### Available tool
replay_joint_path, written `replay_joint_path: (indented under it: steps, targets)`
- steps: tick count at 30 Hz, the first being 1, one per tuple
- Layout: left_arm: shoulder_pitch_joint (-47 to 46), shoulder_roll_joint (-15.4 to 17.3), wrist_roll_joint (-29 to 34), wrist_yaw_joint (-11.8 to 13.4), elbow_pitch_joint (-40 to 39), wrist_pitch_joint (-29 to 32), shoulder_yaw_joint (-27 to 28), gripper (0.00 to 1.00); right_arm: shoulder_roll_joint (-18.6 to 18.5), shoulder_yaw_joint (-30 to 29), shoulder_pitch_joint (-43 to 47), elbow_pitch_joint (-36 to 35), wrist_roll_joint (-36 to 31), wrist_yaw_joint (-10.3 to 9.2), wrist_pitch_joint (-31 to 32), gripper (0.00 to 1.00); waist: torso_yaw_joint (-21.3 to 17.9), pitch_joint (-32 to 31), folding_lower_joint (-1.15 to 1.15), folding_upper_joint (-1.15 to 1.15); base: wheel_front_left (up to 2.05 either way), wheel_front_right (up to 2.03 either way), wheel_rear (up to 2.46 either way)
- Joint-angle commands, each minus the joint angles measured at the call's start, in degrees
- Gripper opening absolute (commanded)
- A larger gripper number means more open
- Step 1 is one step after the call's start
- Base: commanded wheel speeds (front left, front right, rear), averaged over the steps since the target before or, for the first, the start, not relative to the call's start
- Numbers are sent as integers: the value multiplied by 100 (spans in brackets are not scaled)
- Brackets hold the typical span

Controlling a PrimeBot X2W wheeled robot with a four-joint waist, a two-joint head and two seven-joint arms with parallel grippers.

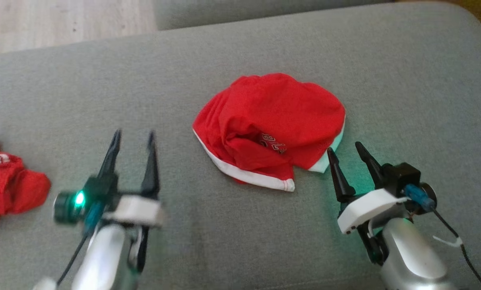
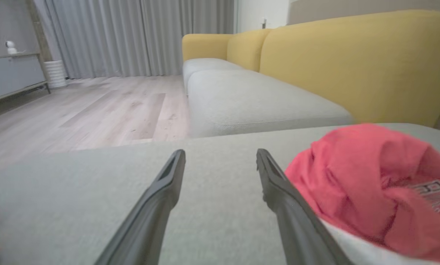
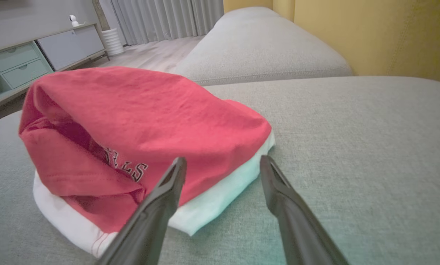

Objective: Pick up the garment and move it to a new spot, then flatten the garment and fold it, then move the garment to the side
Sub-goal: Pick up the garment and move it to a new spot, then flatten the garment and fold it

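Garment point(image 1: 272, 117) crumpled on sofa cushion point(image 1: 240, 241), left end effector point(image 1: 134, 134) wide, right end effector point(image 1: 343, 147) wide

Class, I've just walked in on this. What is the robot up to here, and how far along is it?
A two-armed robot is working on a crumpled red garment with white trim, which lies bunched on a grey fabric cushion. Neither arm holds it. The left gripper is open, off to the garment's left. The right gripper is open, its tips close by the white-edged corner. A second red and white cloth lies at the far left. The garment is not yet flattened.
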Motion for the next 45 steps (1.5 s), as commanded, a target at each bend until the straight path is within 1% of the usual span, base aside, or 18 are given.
replay_joint_path:
  steps: [1, 5, 9, 13, 17, 20, 23, 27, 29, 31, 32, 33, 34, 35, 38, 41, 45]
  targets:
    - [75, 134, 81, 33, -277, -29, 305, 100, 19, 59, 16, -196, -59, -5, -14, 100, 80, -94, 1, -1, 0, 0, 0]
    - [744, 134, 180, 20, -548, -29, 714, 100, 19, -37, 149, -203, -83, -5, -14, 100, 140, -232, 1, -1, 0, 0, 0]
    - [1247, 38, 223, -46, -624, -29, 1011, 100, 19, -51, 291, -184, -101, -5, -14, 100, 156, -339, 1, -1, 0, 0, 0]
    - [1511, -81, 242, -75, -662, -29, 1185, 100, 19, -27, 369, -165, -115, -5, -14, 100, 154, -376, 1, -1, 0, 0, 0]
    - [1539, -130, 279, -118, -680, -29, 1218, 100, 19, 55, 384, -192, -149, -5, -14, 100, 180, -347, 1, -1, 0, 0, 0]
    - [1477, -155, 324, -149, -677, -29, 1204, 100, 19, 322, 362, -228, -140, -5, -14, 100, 221, -286, 1, -1, 0, 0, 0]
    - [1379, -167, 364, -190, -639, -29, 1139, 100, 19, 747, 328, -125, -47, -5, -14, 100, 303, -199, 1, -1, 0, 0, 0]
    - [1288, -173, 301, -209, -553, -29, 1007, 100, 19, 1216, 207, 251, 170, -5, -14, 100, 465, -85, 1, -1, 0, 0, 0]
    - [1254, -174, 230, -191, -509, -29, 924, 100, 19, 1363, 115, 559, 320, -5, -14, 100, 565, -23, 1, -1, 0, 0, 0]
    - [1219, -175, 198, -193, -475, -29, 854, 100, 19, 1451, -4, 724, 379, -5, -14, 100, 662, 27, 1, -1, 0, 0, 0]
    - [1203, -175, 183, -182, -470, -29, 842, 100, 19, 1464, -49, 775, 393, -5, -14, 85, 698, 49, 1, -1, 0, 0, 0]
    - [1186, -175, 170, -171, -473, -29, 831, 100, 19, 1458, -84, 791, 398, -5, -14, 47, 738, 65, 1, -1, 0, 0, 0]
    - [1177, -175, 165, -160, -479, -29, 818, 100, 19, 1451, -103, 777, 395, -5, -14, 12, 764, 70, 1, -1, 0, 0, 0]
    - [1172, -175, 160, -147, -483, -29, 807, 100, 19, 1425, -110, 761, 386, -5, -14, 0, 788, 75, 1, -1, 0, 0, 0]
    - [1187, -175, 139, -128, -482, -29, 801, 100, 19, 1361, -96, 685, 303, -5, -14, 0, 827, 52, 1, -1, 0, 0, 0]
    - [1230, -176, 114, -124, -471, -29, 797, 100, 19, 1225, -60, 465, 225, -5, -14, 0, 842, -2, 1, -1, 0, 0, 0]
    - [1272, -176, 39, -125, -441, -29, 756, 100, 19, 1055, -123, -131, 143, -5, -14, 0, 879, -98, 1, -1, 0, 0, 0]
